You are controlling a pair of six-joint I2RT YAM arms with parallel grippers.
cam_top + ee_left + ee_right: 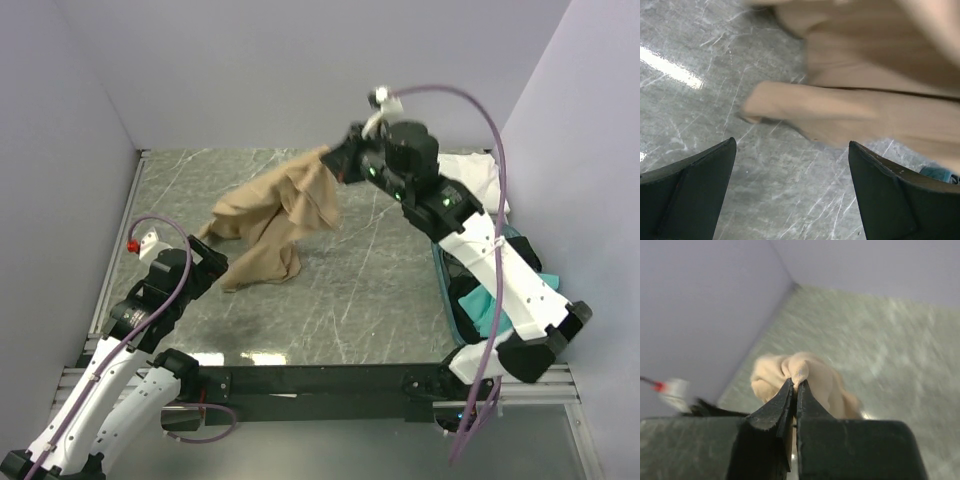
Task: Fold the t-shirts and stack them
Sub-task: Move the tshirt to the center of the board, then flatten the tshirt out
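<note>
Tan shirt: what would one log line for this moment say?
right tool: shut on tan t-shirt, edge raised | left tool: open, empty, near shirt | shirt: bunched, lower part on table

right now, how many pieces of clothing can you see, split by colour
tan t-shirt: 1
white t-shirt: 1
teal garment: 1
black clothing: at least 1
total: at least 4
</note>
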